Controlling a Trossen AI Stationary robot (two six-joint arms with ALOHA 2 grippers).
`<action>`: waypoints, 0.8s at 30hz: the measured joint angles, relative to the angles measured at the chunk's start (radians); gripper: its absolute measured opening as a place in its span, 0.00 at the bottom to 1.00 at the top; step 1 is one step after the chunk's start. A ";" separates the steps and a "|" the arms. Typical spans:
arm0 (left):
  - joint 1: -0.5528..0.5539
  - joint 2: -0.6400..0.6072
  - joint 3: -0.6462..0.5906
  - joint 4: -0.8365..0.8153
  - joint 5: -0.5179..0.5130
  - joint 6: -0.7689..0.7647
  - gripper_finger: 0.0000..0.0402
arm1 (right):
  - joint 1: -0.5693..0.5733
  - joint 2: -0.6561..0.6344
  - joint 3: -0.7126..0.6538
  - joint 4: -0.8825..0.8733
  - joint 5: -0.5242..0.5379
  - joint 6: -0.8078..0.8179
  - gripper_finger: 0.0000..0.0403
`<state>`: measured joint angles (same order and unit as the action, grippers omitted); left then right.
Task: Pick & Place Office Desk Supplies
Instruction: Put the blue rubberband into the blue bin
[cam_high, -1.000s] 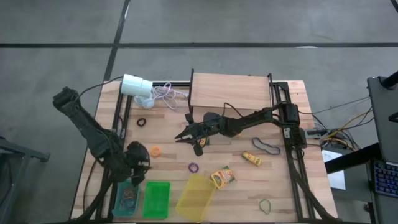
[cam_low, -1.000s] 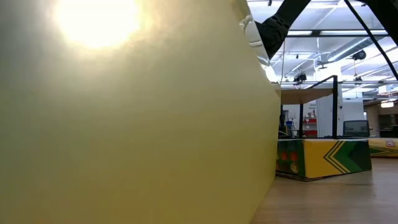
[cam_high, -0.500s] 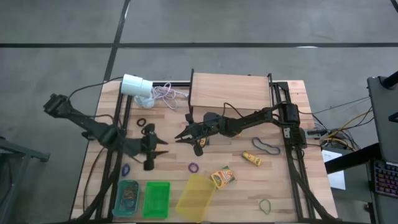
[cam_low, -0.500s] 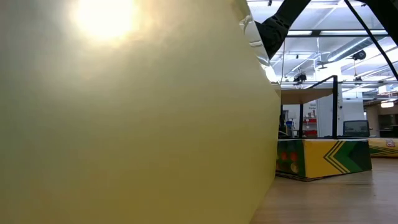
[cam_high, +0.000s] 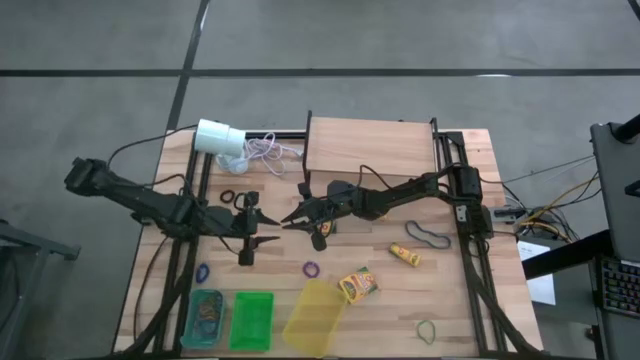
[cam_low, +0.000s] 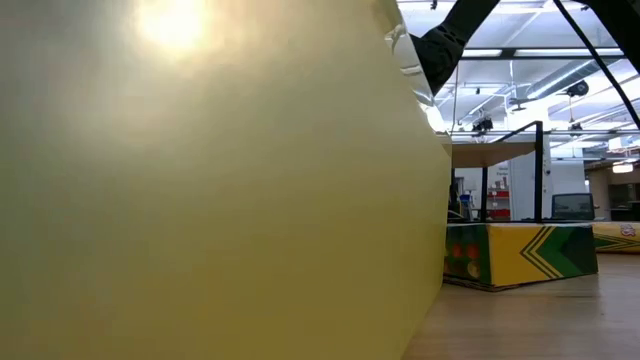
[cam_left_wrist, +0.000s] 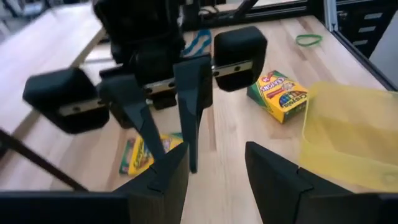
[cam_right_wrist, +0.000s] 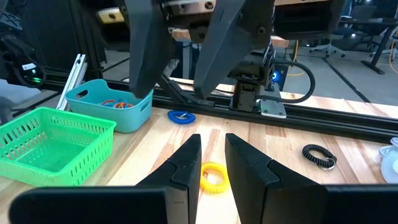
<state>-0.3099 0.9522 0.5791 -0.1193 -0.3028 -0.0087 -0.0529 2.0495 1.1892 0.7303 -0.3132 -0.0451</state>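
Observation:
My left gripper (cam_high: 268, 230) hovers open over the table's middle, pointing at my right gripper (cam_high: 288, 222); nothing lies between its fingers (cam_left_wrist: 214, 162). My right gripper (cam_right_wrist: 211, 146) hangs level above the table with a narrow gap and holds nothing. An orange loop (cam_right_wrist: 213, 177) lies flat just ahead of it. A crayon box (cam_left_wrist: 140, 152) lies under the right gripper. Another crayon box (cam_high: 358, 285), a yellow packet (cam_high: 405, 255) and purple (cam_high: 311, 268), blue (cam_high: 203, 271), black (cam_high: 228, 196) and green (cam_high: 427, 329) loops lie on the wood.
A teal bin (cam_high: 205, 318) holding loops, a green basket (cam_high: 252, 320) and a yellow bin (cam_high: 315, 315) line the near edge; the yellow bin fills most of the low view. A white cylinder (cam_high: 220, 137) with cord and a raised wooden board (cam_high: 370, 147) sit at the far side.
My left gripper has swung from above the near left of the table toward the table's middle and far side, rising a little and rolling about its own axis, until it faces the right gripper. The blue loop at the near left has come into sight where the arm was.

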 joint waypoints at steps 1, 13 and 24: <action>0.000 -0.002 -0.014 0.022 0.001 0.015 0.40 | 0.000 0.000 0.000 0.000 0.000 0.000 0.17; 0.104 -0.178 -0.133 0.131 0.225 0.100 0.40 | 0.000 0.000 0.000 0.000 0.000 0.000 0.17; 0.129 -0.264 -0.226 0.185 0.255 0.117 0.40 | 0.000 0.000 0.000 0.000 0.000 0.000 0.17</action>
<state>-0.1806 0.6881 0.3531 0.0659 -0.0478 0.1081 -0.0532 2.0495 1.1889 0.7303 -0.3134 -0.0448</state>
